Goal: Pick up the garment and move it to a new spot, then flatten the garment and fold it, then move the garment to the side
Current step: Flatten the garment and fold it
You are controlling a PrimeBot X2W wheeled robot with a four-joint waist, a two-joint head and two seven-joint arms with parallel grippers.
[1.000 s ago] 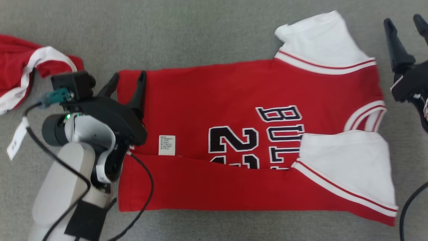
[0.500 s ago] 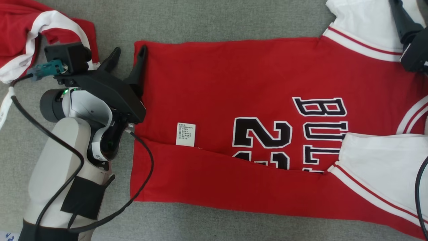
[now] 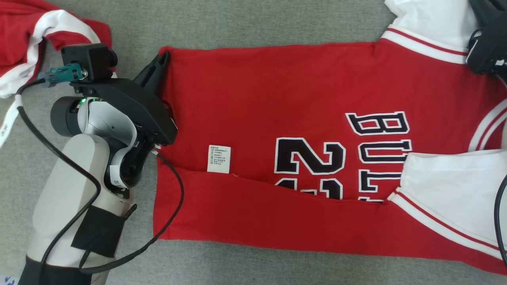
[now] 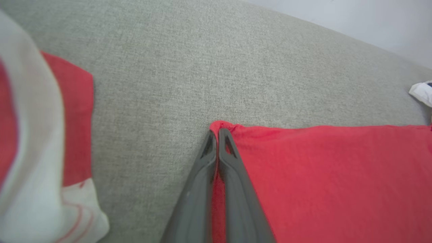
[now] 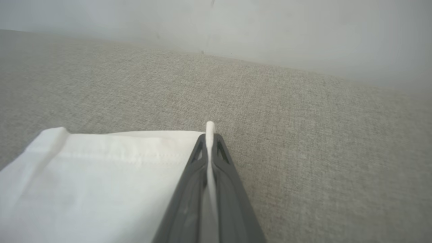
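The garment [image 3: 277, 107] is a red jersey with white sleeves and black lettering, lying flat on grey cloth with its near long edge folded over. My left gripper [image 3: 161, 59] is shut on the garment's far hem corner; the left wrist view shows that gripper [image 4: 217, 132] pinching the red corner [image 4: 303, 175]. My right gripper's dark body [image 3: 485, 51] sits at the far white sleeve [image 3: 431, 23]. In the right wrist view that gripper [image 5: 210, 137] is shut on the white sleeve's edge [image 5: 101, 175], a strip of white cloth between its fingers.
Another red and white garment [image 3: 27, 43] lies bunched at the far left, close to my left wrist. A white care label [image 3: 219, 158] rests near the jersey's hem end. Grey cloth surface [image 3: 257, 23] runs beyond the jersey to a pale wall [image 5: 270, 30].
Both grippers have gone from open to shut: the left on the red hem corner, the right on the white sleeve. The head view shifted earlier, then held steady.
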